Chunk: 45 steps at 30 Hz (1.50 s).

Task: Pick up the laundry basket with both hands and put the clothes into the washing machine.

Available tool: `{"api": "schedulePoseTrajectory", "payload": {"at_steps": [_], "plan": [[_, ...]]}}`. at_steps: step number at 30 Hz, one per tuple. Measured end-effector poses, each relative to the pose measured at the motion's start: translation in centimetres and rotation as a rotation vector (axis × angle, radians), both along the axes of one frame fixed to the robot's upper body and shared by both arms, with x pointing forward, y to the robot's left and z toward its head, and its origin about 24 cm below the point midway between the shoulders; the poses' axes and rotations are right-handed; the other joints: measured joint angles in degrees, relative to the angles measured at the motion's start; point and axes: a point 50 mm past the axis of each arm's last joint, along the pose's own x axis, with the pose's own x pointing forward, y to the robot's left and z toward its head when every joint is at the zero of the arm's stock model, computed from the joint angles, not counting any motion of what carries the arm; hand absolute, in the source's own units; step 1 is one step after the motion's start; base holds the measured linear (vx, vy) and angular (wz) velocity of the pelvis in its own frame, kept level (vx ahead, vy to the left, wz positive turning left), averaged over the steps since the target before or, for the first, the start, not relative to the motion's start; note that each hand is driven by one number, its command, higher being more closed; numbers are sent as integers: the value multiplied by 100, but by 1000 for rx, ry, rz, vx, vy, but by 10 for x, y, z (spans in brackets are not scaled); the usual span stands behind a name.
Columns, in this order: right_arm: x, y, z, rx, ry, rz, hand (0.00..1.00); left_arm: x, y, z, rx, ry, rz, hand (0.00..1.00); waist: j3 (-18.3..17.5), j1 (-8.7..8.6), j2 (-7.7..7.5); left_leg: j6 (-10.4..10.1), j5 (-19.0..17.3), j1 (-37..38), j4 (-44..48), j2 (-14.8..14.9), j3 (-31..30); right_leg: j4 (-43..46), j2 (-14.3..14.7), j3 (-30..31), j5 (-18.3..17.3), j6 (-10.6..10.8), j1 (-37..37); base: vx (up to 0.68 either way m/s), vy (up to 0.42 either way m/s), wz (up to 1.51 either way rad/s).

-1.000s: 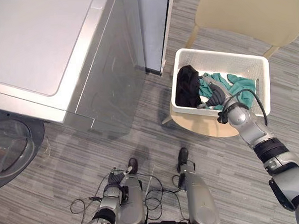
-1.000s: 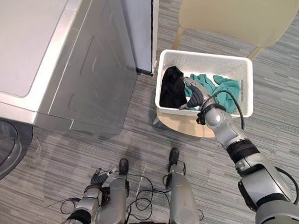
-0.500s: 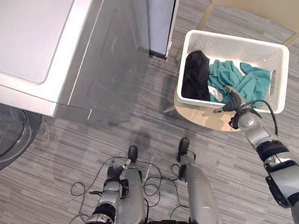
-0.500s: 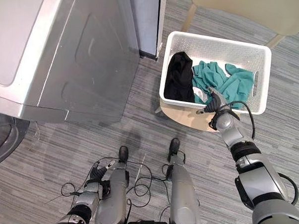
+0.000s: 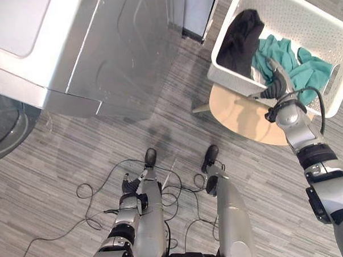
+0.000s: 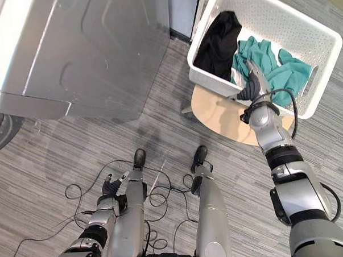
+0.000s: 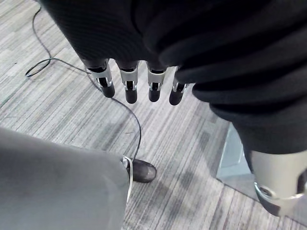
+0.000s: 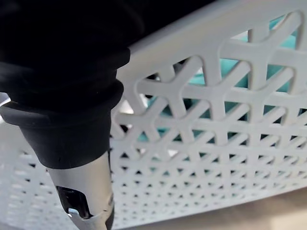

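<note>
The white lattice laundry basket [image 5: 235, 75] stands on a round wooden stool [image 5: 245, 117] at the upper right. Inside lie a black garment [image 5: 241, 37] and a teal garment [image 5: 291, 63]. My right hand [image 5: 275, 85] rests at the basket's near wall, open, with straight fingers reaching up over the rim beside the teal cloth. In the right wrist view the lattice wall [image 8: 206, 143] is very close, with teal showing through it. My left hand [image 5: 130, 194] hangs low over the floor, and its fingers [image 7: 129, 88] are straight and hold nothing.
The grey washing machine [image 5: 117, 51] fills the upper left, and its dark round door [image 5: 3, 124] stands open at the far left. Striped grey floor lies between the machine and the stool.
The camera has shifted. My right hand has drawn back from on top of the clothes inside the basket to the basket's near wall. The left hand has stayed low.
</note>
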Motion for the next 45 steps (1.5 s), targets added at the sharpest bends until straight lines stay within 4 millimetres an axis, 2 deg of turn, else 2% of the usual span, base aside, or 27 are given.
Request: {"api": "schedulePoseTrajectory", "payload": {"at_steps": [7, 11, 14, 16, 17, 19, 20, 22, 26, 30, 33, 35, 36, 37, 38, 40, 42, 45], "plan": [[-2, -3, 13, 45, -66, -7, 0, 6, 7, 6, -27, -31, 76, 0, -8, 19, -115, -9, -5, -439, 263, -32, -158, 321, -98, -110, -123, -35, -374, -1, 4, 10], [-6, 2, 4, 91, -75, 10, 0, 5, 10, 6, -50, -33, 113, 0, -9, 49, -127, -13, -6, -497, 339, 17, -160, 315, -62, -130, -121, -35, -394, -2, -6, -3], [-11, 14, -18, 152, -42, 53, 0, 3, 14, 4, -64, -25, 147, 0, -48, 56, -202, -41, 10, -467, 321, 58, -153, 286, -11, -125, -104, -60, -369, 30, -13, -5], [-15, 26, -45, 206, 24, 83, 0, 3, 15, 4, -65, -20, 153, 0, -47, 64, -241, -97, 47, -342, 238, 93, -146, 211, 27, -132, -79, -92, -247, 65, -13, -3], [-19, 34, -69, 236, 104, 100, 0, 3, 13, 3, -71, -16, 151, 0, -51, 103, -265, -111, 59, -214, 176, 120, -123, 154, 51, -132, -60, -115, -139, 67, -9, -3], [-26, 46, -97, 265, 175, 109, 0, 3, 13, 4, -70, -18, 151, 0, -42, 123, -285, -113, 62, -86, 118, 147, -111, 101, 87, -132, -47, -135, -19, 64, -12, -3], [-28, 48, -101, 264, 186, 118, 0, 2, 14, 3, -68, -16, 154, 0, -41, 118, -296, -114, 63, -48, 117, 148, -111, 95, 110, -133, -46, -137, 20, 65, -21, -7], [-33, 60, -117, 260, 247, 157, 0, 1, 17, 4, -60, -15, 156, 0, -54, 100, -431, -110, 65, 142, 21, 149, -23, 70, 115, -60, -45, -137, 125, 54, -17, -9], [-36, 63, -133, 249, 332, 181, 0, -1, 17, 1, -61, -7, 156, 0, -88, 0, -519, -90, 78, 360, -92, 138, 3, -130, 128, -60, 7, -89, 387, 19, 2, 0], [-36, 60, -131, 263, 328, 178, 0, -3, 24, 1, -43, 2, 162, 0, -93, -15, -648, -61, 98, 452, -228, 133, 71, -252, 146, 3, 66, -84, 419, 13, 1, -7], [-33, 54, -118, 307, 277, 177, 0, -6, 32, 1, -25, 8, 170, 0, -88, -32, -729, -47, 108, 499, -252, 125, 131, -315, 158, 76, 120, -66, 435, 24, -4, -10], [-32, 43, -106, 327, 228, 157, 0, -9, 36, 0, -16, 11, 177, 0, -76, -81, -755, -46, 108, 521, -252, 124, 149, -405, 172, 90, 169, -50, 488, 15, 4, -6], [-28, 11, -81, 327, 134, 53, 0, -14, 41, -1, -2, 15, 184, 0, -64, -129, -785, -45, 106, 518, -252, 127, 153, -551, 200, 90, 252, -40, 550, -4, 7, -4], [-29, -12, -65, 326, 79, -19, 0, -17, 44, -2, 5, 22, 191, 0, -48, -164, -818, -44, 106, 499, -255, 126, 155, -615, 213, 97, 285, -28, 554, -5, 7, -6], [-29, -22, -56, 309, 55, -40, 0, -18, 47, -2, 14, 25, 197, 0, -34, -175, -849, -43, 106, 501, -259, 127, 158, -628, 220, 104, 291, -27, 554, -6, 1, -5], [-33, -39, -46, 291, 12, -96, 0, -20, 50, -3, 26, 30, 206, 0, -19, -192, -882, -43, 105, 503, -264, 140, 152, -653, 234, 96, 299, -31, 571, 0, 0, 0], [-35, -48, -40, 281, -8, -122, 0, -20, 50, -3, 26, 30, 205, 0, -16, -225, -887, -41, 104, 504, -263, 139, 155, -686, 239, 97, 314, -28, 588, 16, -5, 0], [-36, -52, -36, 267, -18, -131, 0, -20, 51, -2, 27, 29, 205, 0, -13, -298, -895, -35, 100, 515, -261, 140, 151, -700, 241, 87, 314, -28, 617, 0, 0, 0]]}}
